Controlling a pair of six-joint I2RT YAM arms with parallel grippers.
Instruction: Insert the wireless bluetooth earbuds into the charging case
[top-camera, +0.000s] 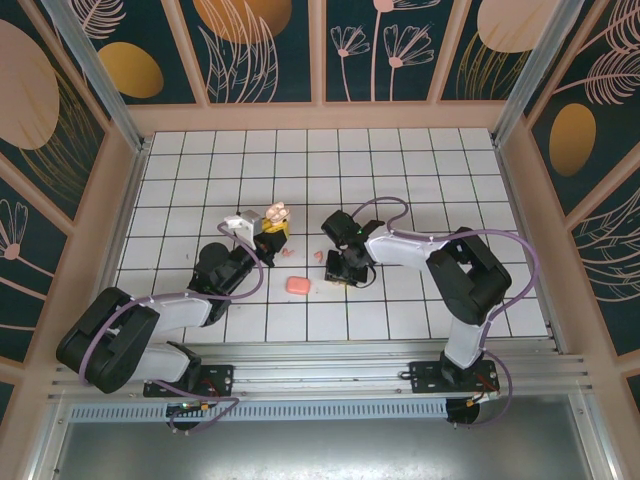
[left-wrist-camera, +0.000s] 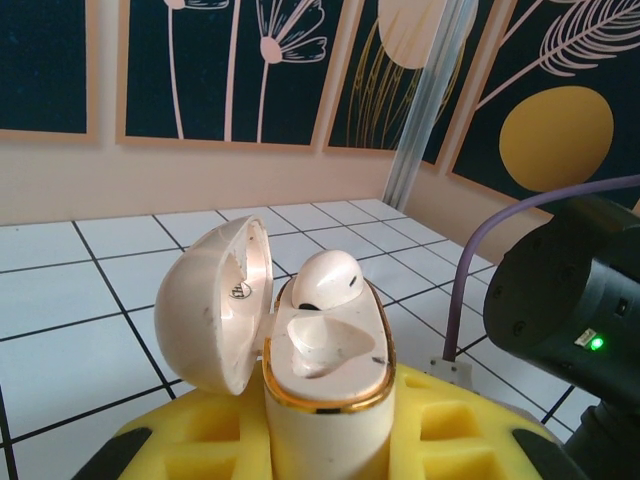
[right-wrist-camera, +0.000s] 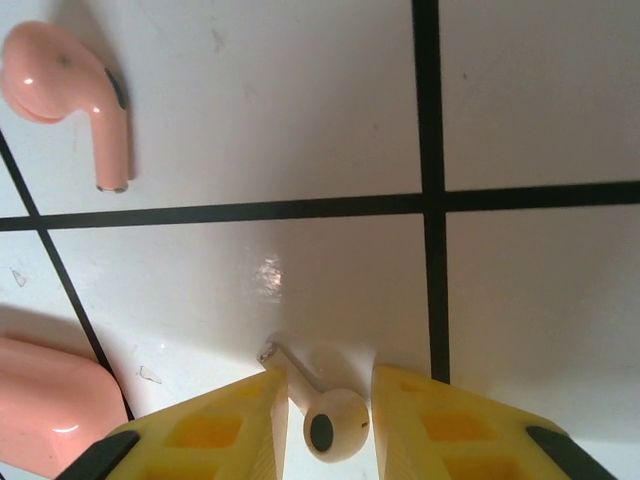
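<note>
My left gripper (top-camera: 268, 232) is shut on a beige charging case (left-wrist-camera: 330, 400) and holds it upright above the tiles, its lid (left-wrist-camera: 212, 305) swung open to the left. One whitish earbud (left-wrist-camera: 325, 278) sits in the case's far socket, and the near socket is bare. On the tile floor lies a second beige earbud (right-wrist-camera: 338, 425), between the yellow fingers of my right gripper (right-wrist-camera: 330, 385). The left finger is beside its stem and the right finger is just short of its head. A pink earbud (right-wrist-camera: 85, 100) lies loose to the upper left.
A salmon-pink case (top-camera: 298, 285) rests shut on the tiles between the two arms; its corner (right-wrist-camera: 45, 405) is just left of my right fingers. The right arm's black wrist (left-wrist-camera: 570, 290) hangs close to the held case. Panelled walls ring the tiled floor.
</note>
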